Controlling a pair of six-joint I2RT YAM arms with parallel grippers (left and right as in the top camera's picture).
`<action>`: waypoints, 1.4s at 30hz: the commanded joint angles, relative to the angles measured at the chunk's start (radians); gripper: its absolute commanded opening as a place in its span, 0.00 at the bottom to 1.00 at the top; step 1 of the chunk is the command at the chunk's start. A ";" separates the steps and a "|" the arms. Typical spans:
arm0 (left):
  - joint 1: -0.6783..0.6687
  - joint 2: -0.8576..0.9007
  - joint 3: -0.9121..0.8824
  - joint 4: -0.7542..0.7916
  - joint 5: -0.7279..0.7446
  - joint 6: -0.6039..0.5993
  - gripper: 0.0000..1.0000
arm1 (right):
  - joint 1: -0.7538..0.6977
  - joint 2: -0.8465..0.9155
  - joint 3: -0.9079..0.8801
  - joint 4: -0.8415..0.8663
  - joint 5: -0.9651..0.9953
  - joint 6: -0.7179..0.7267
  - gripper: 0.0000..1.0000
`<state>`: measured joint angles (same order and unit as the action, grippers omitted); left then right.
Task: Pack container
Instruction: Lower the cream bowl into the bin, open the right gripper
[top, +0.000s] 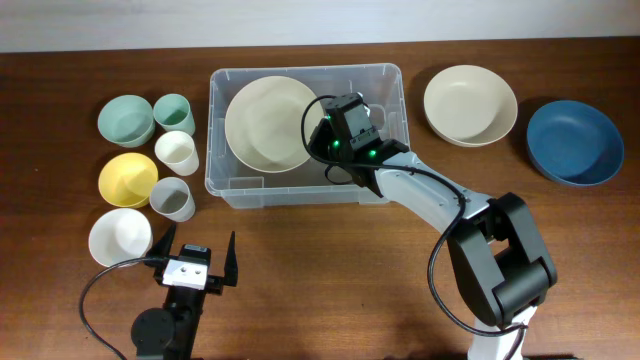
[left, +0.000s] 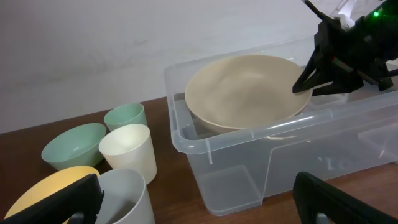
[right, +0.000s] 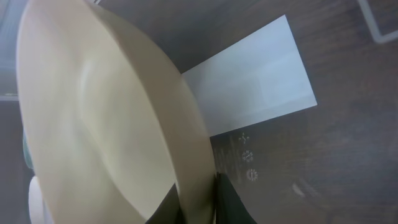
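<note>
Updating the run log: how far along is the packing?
Done: nothing released yet in the container. In hand: the right gripper is shut on a cream bowl, tilted and partly inside the container. The left gripper sits open and idle. Left: the second cream bowl, blue bowl, green bowl, yellow bowl, white bowl, green cup, white cup and grey cup, all on the table.
</note>
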<state>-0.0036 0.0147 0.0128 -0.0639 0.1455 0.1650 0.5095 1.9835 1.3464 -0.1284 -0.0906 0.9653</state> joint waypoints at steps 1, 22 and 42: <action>0.005 -0.009 -0.003 -0.005 -0.004 0.008 1.00 | 0.009 0.003 0.024 0.006 -0.018 0.013 0.12; 0.005 -0.009 -0.003 -0.005 -0.004 0.008 1.00 | 0.009 0.005 0.023 -0.021 -0.074 0.017 0.18; 0.005 -0.009 -0.003 -0.005 -0.004 0.008 1.00 | 0.005 0.003 0.035 -0.021 -0.148 -0.016 0.73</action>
<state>-0.0036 0.0147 0.0128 -0.0639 0.1455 0.1650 0.5095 1.9835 1.3525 -0.1520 -0.2089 0.9821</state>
